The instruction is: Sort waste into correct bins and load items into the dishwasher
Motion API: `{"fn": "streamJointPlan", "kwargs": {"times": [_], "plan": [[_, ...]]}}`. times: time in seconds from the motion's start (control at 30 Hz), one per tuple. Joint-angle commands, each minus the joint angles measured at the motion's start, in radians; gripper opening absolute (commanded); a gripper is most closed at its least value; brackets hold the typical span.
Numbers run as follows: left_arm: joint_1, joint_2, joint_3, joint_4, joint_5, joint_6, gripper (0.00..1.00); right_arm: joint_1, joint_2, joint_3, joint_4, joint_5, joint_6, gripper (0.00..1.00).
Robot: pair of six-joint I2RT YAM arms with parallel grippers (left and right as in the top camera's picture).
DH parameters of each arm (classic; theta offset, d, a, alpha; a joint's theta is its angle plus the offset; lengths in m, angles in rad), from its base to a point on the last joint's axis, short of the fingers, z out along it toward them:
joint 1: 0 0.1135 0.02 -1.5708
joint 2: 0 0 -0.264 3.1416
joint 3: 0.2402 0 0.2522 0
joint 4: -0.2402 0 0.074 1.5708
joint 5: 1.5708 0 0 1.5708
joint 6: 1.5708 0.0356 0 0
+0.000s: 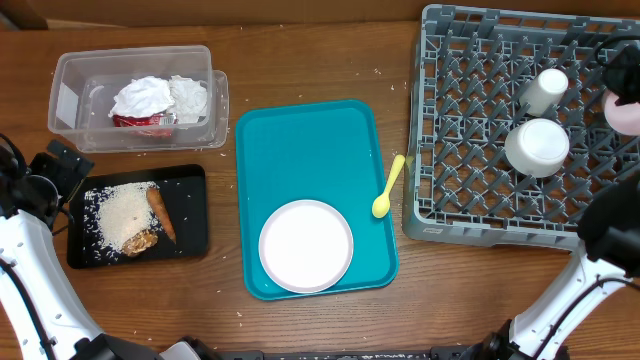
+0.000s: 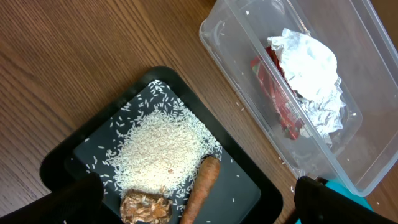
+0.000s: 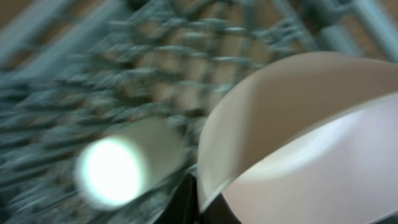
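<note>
At the right edge of the dish rack [image 1: 470, 215] the right jaws clench the rim of the pale pink cup [image 3: 298, 112]; the left jaws gape wide above the black tray [image 2: 68, 158].

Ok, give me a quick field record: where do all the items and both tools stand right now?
clear tub: crumpled foil, red-and-white wrapper
black tray: rice, carrot, brown chunk
teal tray: white plate; yellow spoon across its right edge
grey rack: cup, bowl
left tool: open, above black tray
right tool: shut, apparently on pink cup, over rack
</note>
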Motion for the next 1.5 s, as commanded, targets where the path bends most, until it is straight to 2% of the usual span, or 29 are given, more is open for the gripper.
{"fn": "streamJointPlan", "kwargs": {"times": [0.0, 0.17, 0.23, 0.37, 0.47, 0.7, 0.87, 1.2, 1.47], "plan": [[0.002, 0.003, 0.005, 0.002, -0.006, -0.010, 1.00, -0.038, -0.122, 0.052, -0.015, -0.319, 0.027, 0.04], [0.002, 0.003, 0.005, 0.002, -0.006, -0.010, 1.00, -0.088, -0.126, 0.041, -0.125, -0.510, 0.003, 0.04], [0.002, 0.003, 0.005, 0.002, -0.006, -0.010, 1.00, -0.107, -0.126, 0.023, -0.163, -0.594, -0.052, 0.04], [0.002, 0.003, 0.005, 0.002, -0.006, -0.010, 1.00, -0.159, -0.126, -0.055, -0.157, -0.755, -0.121, 0.04], [0.002, 0.003, 0.005, 0.002, -0.006, -0.010, 1.00, -0.194, -0.126, -0.151, -0.108, -0.832, -0.161, 0.04], [0.002, 0.003, 0.005, 0.002, -0.006, -0.010, 1.00, -0.278, -0.126, -0.420, 0.201, -1.062, -0.187, 0.04], [0.002, 0.003, 0.005, 0.002, -0.006, -0.010, 1.00, -0.322, -0.126, -0.484, 0.246, -1.067, -0.187, 0.04], [0.002, 0.003, 0.005, 0.002, -0.006, -0.010, 1.00, -0.378, -0.127, -0.497, 0.168, -1.016, -0.145, 0.05], [0.002, 0.003, 0.005, 0.002, -0.006, -0.010, 1.00, -0.418, -0.129, -0.479, 0.136, -0.834, -0.097, 0.05]]}}
